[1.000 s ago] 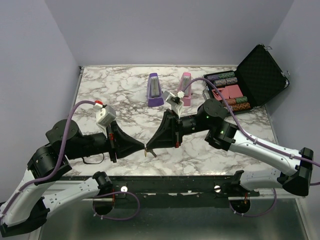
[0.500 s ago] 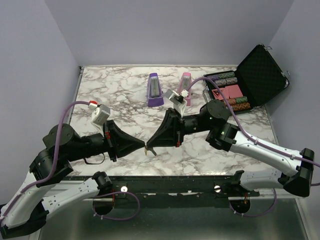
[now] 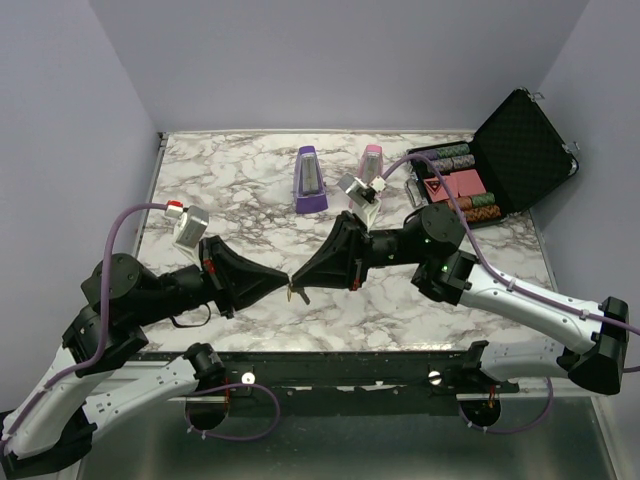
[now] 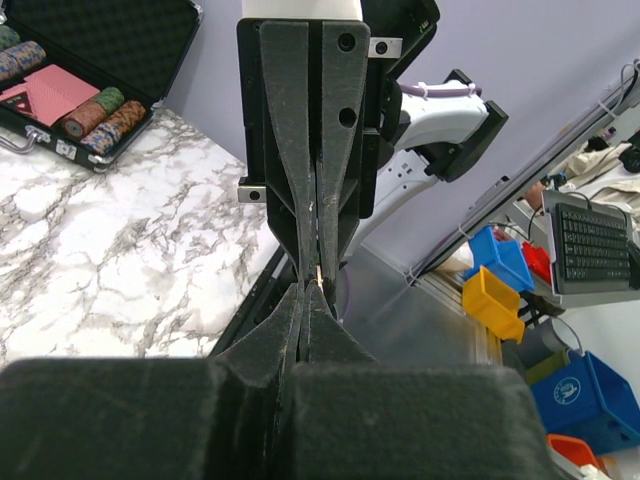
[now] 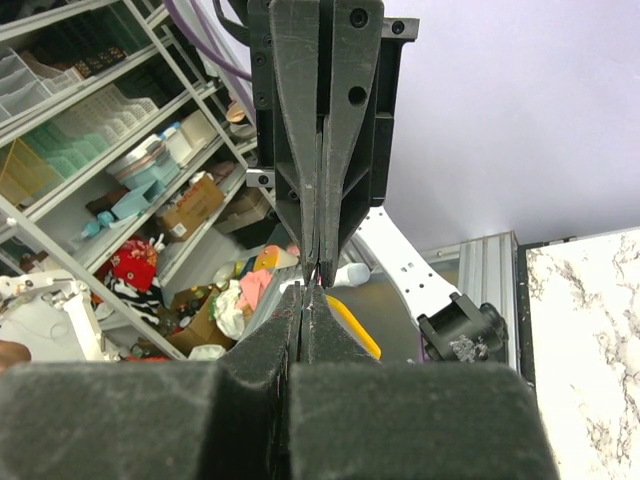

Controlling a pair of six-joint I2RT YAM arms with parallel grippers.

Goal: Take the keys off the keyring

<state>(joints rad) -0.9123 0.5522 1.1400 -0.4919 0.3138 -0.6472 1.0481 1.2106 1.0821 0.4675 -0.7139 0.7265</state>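
My left gripper [image 3: 287, 286] and right gripper [image 3: 299, 284] meet tip to tip above the marble table's [image 3: 230, 175] front edge. Both are shut on the small key bunch between them. A tiny gold key [image 3: 291, 297] hangs just under the meeting point. In the left wrist view my left gripper [image 4: 308, 292] faces the right gripper [image 4: 318, 262], and a thin gold sliver [image 4: 318, 272] shows between the right one's tips. In the right wrist view my right gripper [image 5: 308, 290] touches the left gripper [image 5: 318, 262]. The keyring itself is hidden by the fingers.
A purple metronome [image 3: 310, 181] and a pink metronome [image 3: 371, 172] stand at the back middle of the table. An open black case [image 3: 520, 150] with poker chips [image 3: 452, 158] sits at the back right. A black cable [image 3: 190, 318] lies under the left arm.
Both grippers stayed shut and joined. The meeting point rose slightly away from the table edge. The left wrist swung left and the right wrist tilted up.
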